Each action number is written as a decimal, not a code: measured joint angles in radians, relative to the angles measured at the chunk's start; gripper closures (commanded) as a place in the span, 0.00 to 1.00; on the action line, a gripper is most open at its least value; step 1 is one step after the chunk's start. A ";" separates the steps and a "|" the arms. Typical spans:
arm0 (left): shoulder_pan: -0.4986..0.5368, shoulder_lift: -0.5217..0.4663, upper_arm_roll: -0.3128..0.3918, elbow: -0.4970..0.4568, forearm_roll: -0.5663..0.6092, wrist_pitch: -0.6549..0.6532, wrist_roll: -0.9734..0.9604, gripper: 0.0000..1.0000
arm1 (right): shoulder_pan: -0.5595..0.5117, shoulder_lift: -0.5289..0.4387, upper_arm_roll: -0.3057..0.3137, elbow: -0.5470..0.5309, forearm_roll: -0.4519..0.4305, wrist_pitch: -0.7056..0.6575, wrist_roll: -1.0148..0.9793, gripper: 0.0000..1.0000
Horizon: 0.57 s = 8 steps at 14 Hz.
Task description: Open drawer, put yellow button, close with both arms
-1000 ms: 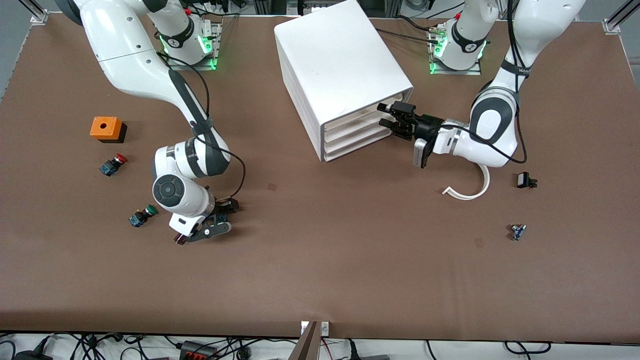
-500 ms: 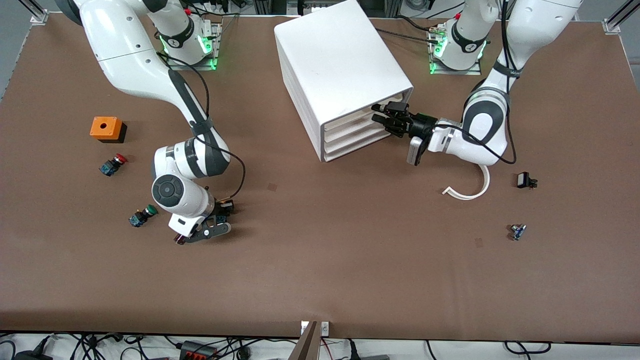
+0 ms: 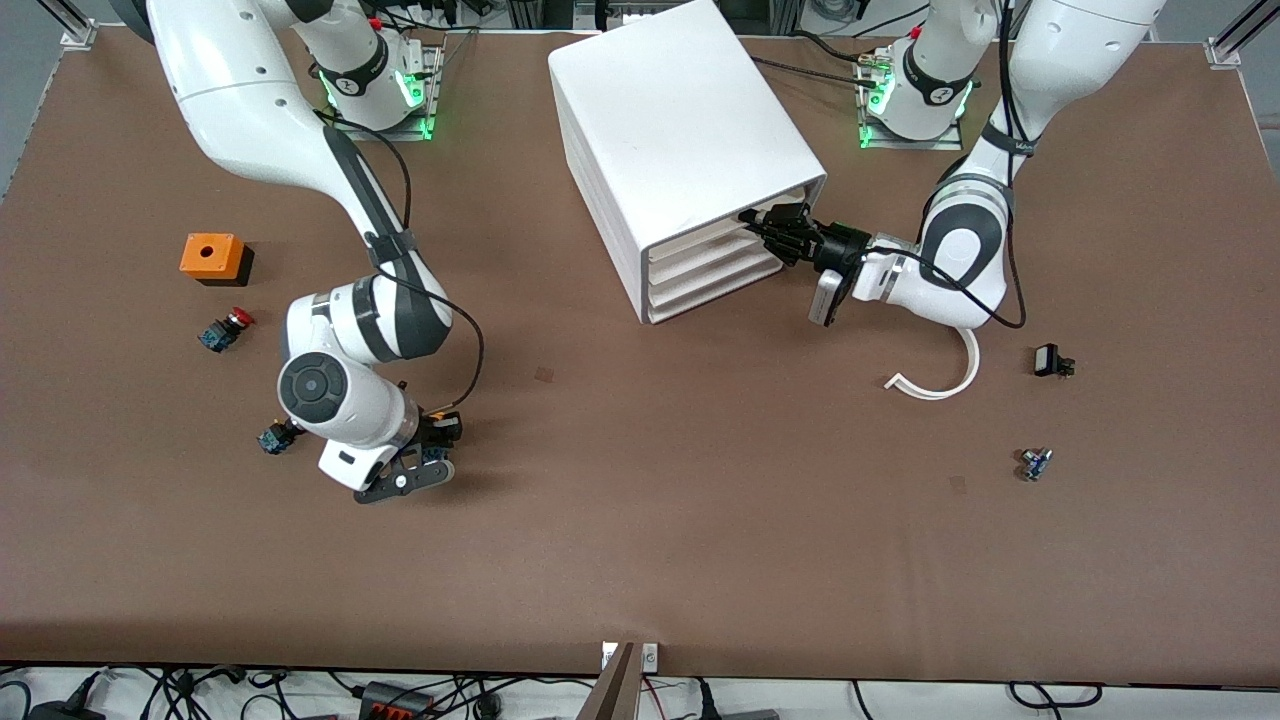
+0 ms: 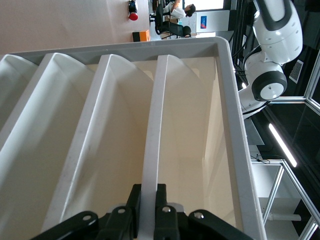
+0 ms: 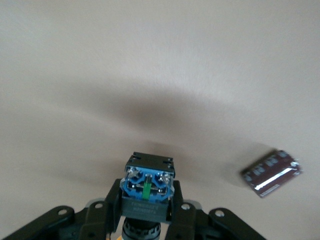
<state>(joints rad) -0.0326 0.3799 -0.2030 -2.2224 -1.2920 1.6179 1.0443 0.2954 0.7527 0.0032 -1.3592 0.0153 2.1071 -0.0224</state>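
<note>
The white cabinet point(image 3: 680, 120) stands at the middle of the table's robot side with its four drawers shut. My left gripper point(image 3: 757, 222) is at the top drawer point(image 3: 700, 238). In the left wrist view the left gripper point(image 4: 148, 192) is shut on that drawer's cream front lip point(image 4: 152, 125). My right gripper point(image 3: 430, 445) is shut on the yellow button point(image 3: 445, 428) and holds it a little above the table. In the right wrist view the right gripper point(image 5: 148, 197) clamps the button's black-and-blue body point(image 5: 148, 190); its cap is mostly hidden.
An orange box point(image 3: 213, 257), a red-capped button point(image 3: 226, 329) and a green-capped button point(image 3: 272, 437) lie toward the right arm's end. A white curved strip point(image 3: 940, 378) and two small parts point(image 3: 1049, 361) point(image 3: 1036, 463) lie toward the left arm's end. A dark red chip point(image 5: 272, 173) lies beside the right gripper.
My left gripper has moved in to the cabinet and shut on the top drawer's lip. My right gripper has risen a little with the yellow button.
</note>
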 measured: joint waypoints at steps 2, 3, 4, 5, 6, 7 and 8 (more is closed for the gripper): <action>0.003 0.000 0.000 0.006 -0.001 -0.003 -0.019 1.00 | 0.017 -0.031 0.001 0.067 0.001 -0.085 0.000 1.00; 0.006 0.000 0.000 0.017 0.000 -0.003 -0.046 1.00 | 0.029 -0.052 0.001 0.087 0.001 -0.110 0.000 1.00; 0.008 0.001 0.002 0.030 0.000 0.000 -0.071 1.00 | 0.042 -0.075 0.001 0.099 0.001 -0.129 0.000 1.00; 0.008 0.005 0.004 0.047 0.001 0.004 -0.092 1.00 | 0.054 -0.099 0.001 0.105 0.001 -0.140 0.000 1.00; 0.009 0.014 0.007 0.067 0.002 0.008 -0.106 1.00 | 0.064 -0.122 0.001 0.106 0.001 -0.147 0.000 1.00; 0.010 0.028 0.011 0.092 0.005 0.009 -0.117 1.00 | 0.073 -0.144 0.001 0.107 0.001 -0.150 0.000 1.00; 0.015 0.049 0.015 0.121 0.009 0.010 -0.123 1.00 | 0.083 -0.163 0.001 0.107 0.001 -0.152 0.000 1.00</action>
<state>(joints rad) -0.0173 0.4288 -0.1881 -2.1018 -1.2832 1.6275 0.9218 0.3782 0.5899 0.0046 -1.2518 0.0163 1.9555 -0.0224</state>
